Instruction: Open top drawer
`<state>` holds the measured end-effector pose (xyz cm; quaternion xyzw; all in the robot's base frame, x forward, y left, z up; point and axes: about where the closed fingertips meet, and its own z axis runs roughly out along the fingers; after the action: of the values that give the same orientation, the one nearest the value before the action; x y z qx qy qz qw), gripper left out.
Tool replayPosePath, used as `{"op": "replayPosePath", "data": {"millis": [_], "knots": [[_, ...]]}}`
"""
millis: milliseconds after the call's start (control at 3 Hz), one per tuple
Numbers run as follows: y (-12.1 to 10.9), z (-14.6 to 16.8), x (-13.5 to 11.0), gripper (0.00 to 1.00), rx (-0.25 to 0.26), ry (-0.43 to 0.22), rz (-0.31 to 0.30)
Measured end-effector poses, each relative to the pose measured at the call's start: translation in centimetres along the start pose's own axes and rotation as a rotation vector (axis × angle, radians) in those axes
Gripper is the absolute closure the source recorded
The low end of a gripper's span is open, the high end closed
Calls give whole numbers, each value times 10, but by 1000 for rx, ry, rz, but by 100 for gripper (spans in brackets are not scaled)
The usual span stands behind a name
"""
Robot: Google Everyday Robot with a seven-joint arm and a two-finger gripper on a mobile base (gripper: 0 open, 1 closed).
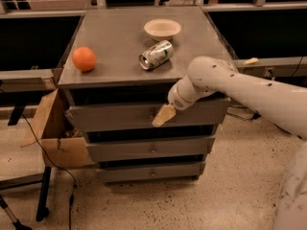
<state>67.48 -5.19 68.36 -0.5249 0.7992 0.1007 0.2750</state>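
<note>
The top drawer [110, 116] is the widest grey front of the cabinet, just under the cabinet top [120, 37]. A dark gap shows above its front panel. My gripper [163, 116], tan at its tip, is against the centre of this front, just right of the knob. My white arm [230, 83] reaches in from the right.
On the cabinet top lie an orange [84, 59], a tipped drink can [155, 54] and a white bowl [162, 28]. Two narrower drawers [144, 149] sit below. An open cardboard box [50, 128] stands at the cabinet's left, with a black stand leg [43, 195] and a cable on the floor.
</note>
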Motion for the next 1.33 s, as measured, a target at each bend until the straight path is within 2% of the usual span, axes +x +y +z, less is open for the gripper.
{"op": "replayPosePath", "data": {"millis": [333,1000,1333], "knots": [[-9,2,14,39,20,18,3],[-10,-8,29,85,36,37,5],[-10,-12,27,90,36,37,5]]}}
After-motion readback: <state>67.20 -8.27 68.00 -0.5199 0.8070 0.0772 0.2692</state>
